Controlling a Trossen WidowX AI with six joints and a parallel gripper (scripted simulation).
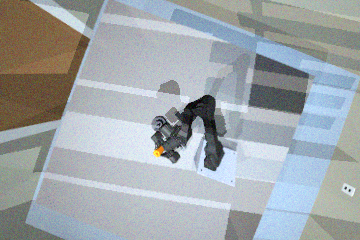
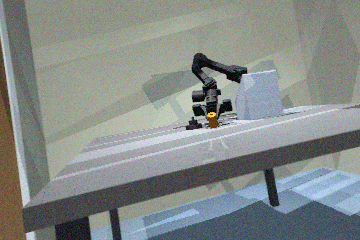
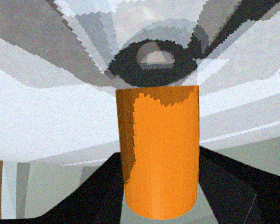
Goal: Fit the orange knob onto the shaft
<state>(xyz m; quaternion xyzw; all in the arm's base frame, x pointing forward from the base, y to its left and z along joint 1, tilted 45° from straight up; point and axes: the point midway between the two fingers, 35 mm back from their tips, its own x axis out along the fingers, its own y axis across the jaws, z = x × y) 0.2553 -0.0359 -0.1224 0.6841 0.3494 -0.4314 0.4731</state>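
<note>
My gripper (image 1: pixel 164 148) (image 2: pixel 212 113) (image 3: pixel 156 156) is shut on the orange knob (image 1: pixel 158 152) (image 2: pixel 213 120) (image 3: pixel 161 153), a plain tilted cylinder held between the two dark fingers. The round pedestal (image 1: pixel 160 122) (image 2: pixel 192 126) (image 3: pixel 133 72) with the shaft stands on the table, a short way from the knob. In the wrist view the pedestal lies beyond the knob's top edge, and the knob is not over it. In the exterior view the knob hangs low over the table, to the right of the pedestal. The shaft's flat side does not show.
The arm's base stands on a pale plate (image 1: pixel 227 167) behind the gripper. A pale block (image 2: pixel 260 94) stands at the table's far right in the exterior view. The table's front edge (image 2: pixel 165 179) is far from the work spot.
</note>
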